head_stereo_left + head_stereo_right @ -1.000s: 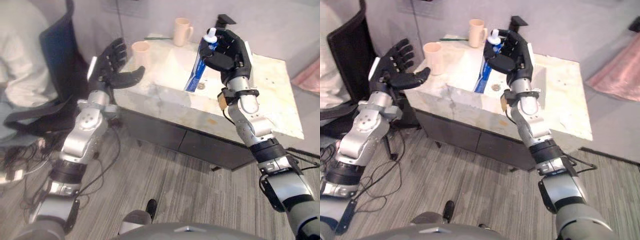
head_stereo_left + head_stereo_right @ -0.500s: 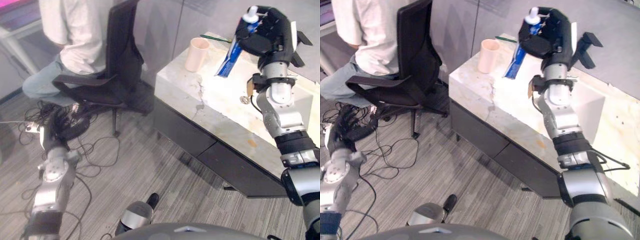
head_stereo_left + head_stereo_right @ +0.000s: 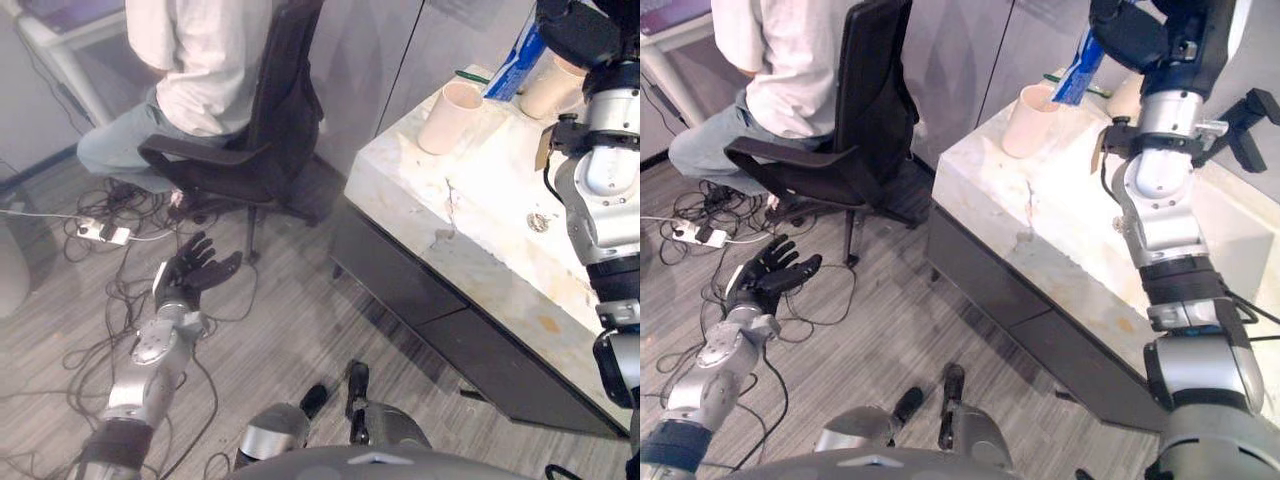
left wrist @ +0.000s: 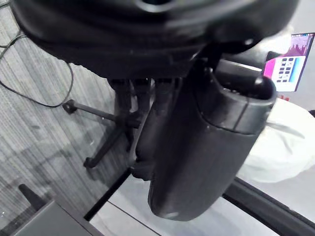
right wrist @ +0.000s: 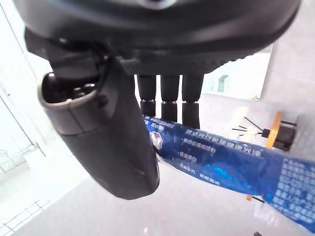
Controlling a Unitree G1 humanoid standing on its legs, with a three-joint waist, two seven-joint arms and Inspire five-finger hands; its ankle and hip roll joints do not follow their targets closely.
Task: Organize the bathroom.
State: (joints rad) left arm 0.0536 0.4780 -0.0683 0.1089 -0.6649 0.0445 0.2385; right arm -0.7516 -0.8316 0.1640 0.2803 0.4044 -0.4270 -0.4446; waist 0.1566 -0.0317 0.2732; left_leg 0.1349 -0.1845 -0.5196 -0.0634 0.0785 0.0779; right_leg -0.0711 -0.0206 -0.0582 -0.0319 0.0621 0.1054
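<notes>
Blue and soft, the squeezy toothpaste tube (image 3: 1077, 72) is sitting clamped in the right hand (image 3: 1140, 30), hanging over the pale round cup (image 3: 1028, 120) on the cracked stone counter (image 3: 1060, 250). It is not in the cup yet. The left hand (image 3: 765, 280) is hanging loose near the floor. A person on a black chair (image 3: 875, 110) is sitting close by.

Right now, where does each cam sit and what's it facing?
Left eye: head, looking down at marble counter, left robot hand low over floor.
Right eye: same scene; right robot hand holds toothpaste tube above cup.
Left wrist: along its robot hand toward office chair.
Right wrist: along thumb and fingers gripping the tube.
Shared: tube, right robot hand.
</notes>
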